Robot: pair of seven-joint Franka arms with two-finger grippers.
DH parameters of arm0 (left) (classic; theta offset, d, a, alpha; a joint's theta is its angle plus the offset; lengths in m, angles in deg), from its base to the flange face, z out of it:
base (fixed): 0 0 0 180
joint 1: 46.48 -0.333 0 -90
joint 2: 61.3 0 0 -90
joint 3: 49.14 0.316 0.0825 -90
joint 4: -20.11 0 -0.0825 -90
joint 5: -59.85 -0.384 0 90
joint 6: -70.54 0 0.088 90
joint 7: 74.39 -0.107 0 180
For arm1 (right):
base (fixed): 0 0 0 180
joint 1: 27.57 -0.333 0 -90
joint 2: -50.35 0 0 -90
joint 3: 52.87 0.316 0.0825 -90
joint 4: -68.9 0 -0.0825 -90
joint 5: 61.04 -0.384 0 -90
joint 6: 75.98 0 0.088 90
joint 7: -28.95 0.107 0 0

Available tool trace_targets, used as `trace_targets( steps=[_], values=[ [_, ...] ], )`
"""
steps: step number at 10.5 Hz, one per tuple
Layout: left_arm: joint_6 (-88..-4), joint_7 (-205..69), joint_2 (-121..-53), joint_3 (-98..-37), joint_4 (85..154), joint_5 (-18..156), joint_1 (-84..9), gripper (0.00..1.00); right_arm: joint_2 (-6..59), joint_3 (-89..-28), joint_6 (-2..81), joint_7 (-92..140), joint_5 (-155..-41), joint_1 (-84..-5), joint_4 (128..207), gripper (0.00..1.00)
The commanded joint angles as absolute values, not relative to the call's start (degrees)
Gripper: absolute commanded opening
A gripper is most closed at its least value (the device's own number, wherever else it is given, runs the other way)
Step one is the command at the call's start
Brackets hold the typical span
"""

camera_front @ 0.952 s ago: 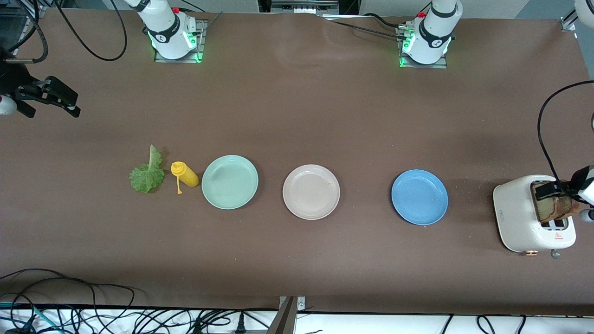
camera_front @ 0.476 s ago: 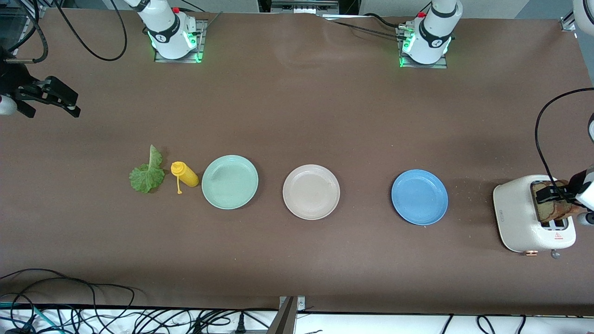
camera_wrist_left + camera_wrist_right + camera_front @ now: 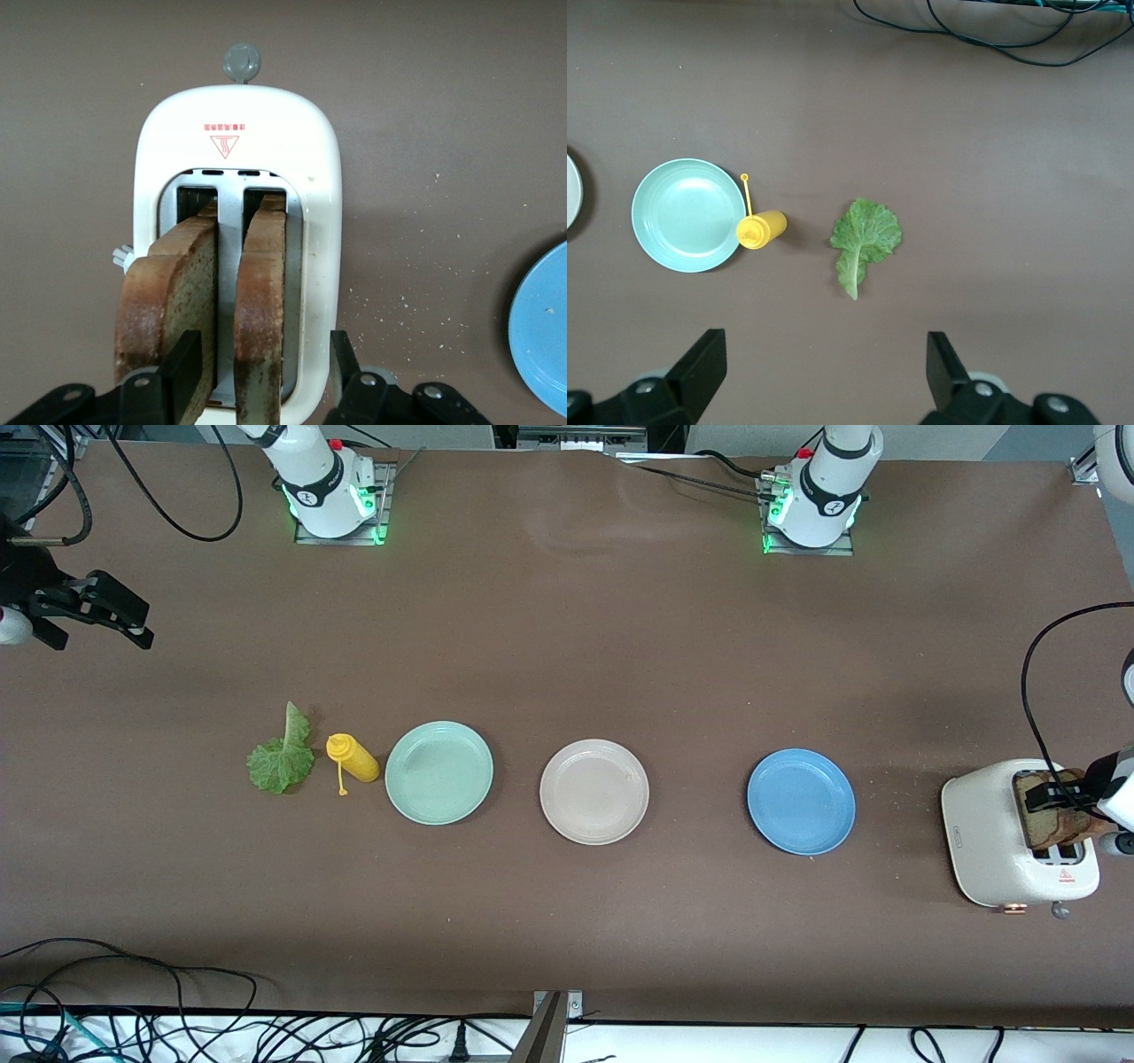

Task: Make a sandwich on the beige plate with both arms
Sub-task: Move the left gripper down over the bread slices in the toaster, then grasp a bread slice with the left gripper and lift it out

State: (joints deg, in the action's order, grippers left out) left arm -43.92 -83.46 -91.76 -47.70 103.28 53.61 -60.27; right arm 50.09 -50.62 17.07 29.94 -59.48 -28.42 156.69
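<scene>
Nearest the front camera, at the left arm's end of the table, stands the white plastic two-slot toaster (image 3: 319,221). A slice of brown wholemeal bread (image 3: 261,301) with a dark crust stands upright in each slot. My left gripper (image 3: 261,363) hangs low over the toaster. Its fingers (image 3: 184,372) are spread to either side of one slice, with a gap showing on both sides. One finger seems to sit between the two slices, though the angle makes that hard to judge.

A little farther from the camera, three round plates lie in a row. The blue plate (image 3: 801,802) is toward the toaster. The pale pinkish-beige plate (image 3: 594,791) is in the middle. The mint-green plate (image 3: 438,772) is toward the right arm's end. Just beside the mint one, a yellow plastic squeeze bottle (image 3: 353,757) lies on its side. A ruffled green lettuce leaf (image 3: 281,762) lies flat on the brown table (image 3: 567,646) next to it.

My right gripper (image 3: 824,372) waits in the air over the right arm's end of the table, its fingers spread wide and holding nothing.
</scene>
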Motion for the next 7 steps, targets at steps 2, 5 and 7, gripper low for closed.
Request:
trace_targets(
  steps=[2, 5, 7],
  values=[
    [-43.46, -84.24, -92.76, -48.26, 101.32, 51.76, -60.80, 0.00, 50.09, -50.59, 16.22, 29.74, -60.17, -28.44, 155.91, 1.00],
    [-43.37, -84.76, -92.50, -48.18, 101.15, 51.85, -60.98, 0.00, 50.18, -50.59, 16.22, 29.74, -60.17, -28.44, 155.91, 1.00],
    [-42.58, -87.13, -91.28, -48.17, 98.62, 51.94, -61.15, 0.00, 50.18, -50.67, 16.22, 29.74, -60.34, -28.44, 155.91, 1.00]
  ],
)
